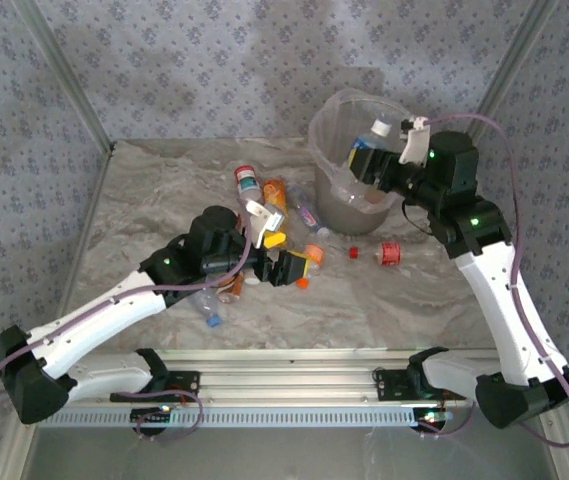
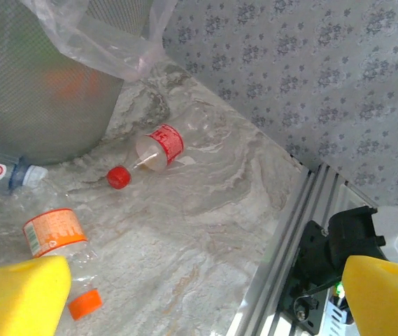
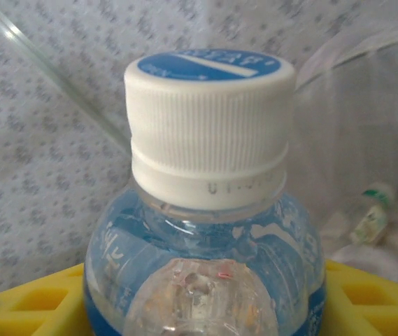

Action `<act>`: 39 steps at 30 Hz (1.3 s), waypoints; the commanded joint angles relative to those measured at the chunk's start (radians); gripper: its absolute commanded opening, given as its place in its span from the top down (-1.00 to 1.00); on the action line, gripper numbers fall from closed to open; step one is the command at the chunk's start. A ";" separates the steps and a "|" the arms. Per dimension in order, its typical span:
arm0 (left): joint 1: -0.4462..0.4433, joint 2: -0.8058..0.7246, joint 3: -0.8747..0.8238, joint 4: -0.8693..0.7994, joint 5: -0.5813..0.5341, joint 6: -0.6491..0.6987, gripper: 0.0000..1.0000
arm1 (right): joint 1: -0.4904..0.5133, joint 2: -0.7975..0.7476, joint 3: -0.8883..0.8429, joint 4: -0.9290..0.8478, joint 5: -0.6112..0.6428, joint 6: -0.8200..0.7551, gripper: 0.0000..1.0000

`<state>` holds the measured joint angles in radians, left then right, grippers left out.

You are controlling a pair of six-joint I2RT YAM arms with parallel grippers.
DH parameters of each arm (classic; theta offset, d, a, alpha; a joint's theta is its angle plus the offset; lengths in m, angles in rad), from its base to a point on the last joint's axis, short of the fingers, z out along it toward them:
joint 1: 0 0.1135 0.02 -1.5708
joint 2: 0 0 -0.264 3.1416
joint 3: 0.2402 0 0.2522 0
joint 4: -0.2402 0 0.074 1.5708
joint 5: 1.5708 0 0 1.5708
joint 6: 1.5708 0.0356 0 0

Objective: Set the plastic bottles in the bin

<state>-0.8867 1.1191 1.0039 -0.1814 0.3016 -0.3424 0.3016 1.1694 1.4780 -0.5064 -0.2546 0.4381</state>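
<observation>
My right gripper [image 1: 369,152] hangs over the bin [image 1: 326,130], a round grey wastebasket lined with a clear bag, and is shut on a plastic bottle [image 1: 379,129]. In the right wrist view that bottle [image 3: 209,140] has a white cap and blue label and sits between the yellow fingers [image 3: 31,301]. My left gripper [image 1: 282,258] stands open well above the table and its loose bottles, nothing between its yellow fingertips [image 2: 17,297]. Just beside the left fingertip in the left wrist view lies an orange-labelled, orange-capped bottle [image 2: 55,231]. A red-labelled, red-capped bottle [image 2: 158,148] lies farther off, near the bin [image 2: 38,84].
More bottles [image 1: 211,308] lie left of the bin [image 1: 264,188] and under the left arm. A red-labelled bottle [image 1: 389,252] lies in front of the bin. Some bottles rest inside the bin [image 3: 373,217]. The aluminium rail [image 2: 289,252] marks the table's near edge.
</observation>
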 commanded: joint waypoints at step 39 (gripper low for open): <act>-0.011 0.024 0.033 -0.041 -0.045 0.043 -0.99 | -0.150 0.702 0.514 -0.315 0.283 -0.226 -0.22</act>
<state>-0.8906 1.1355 1.0058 -0.2142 0.2611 -0.3141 0.1635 1.8671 1.9682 -0.7891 0.0372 0.1795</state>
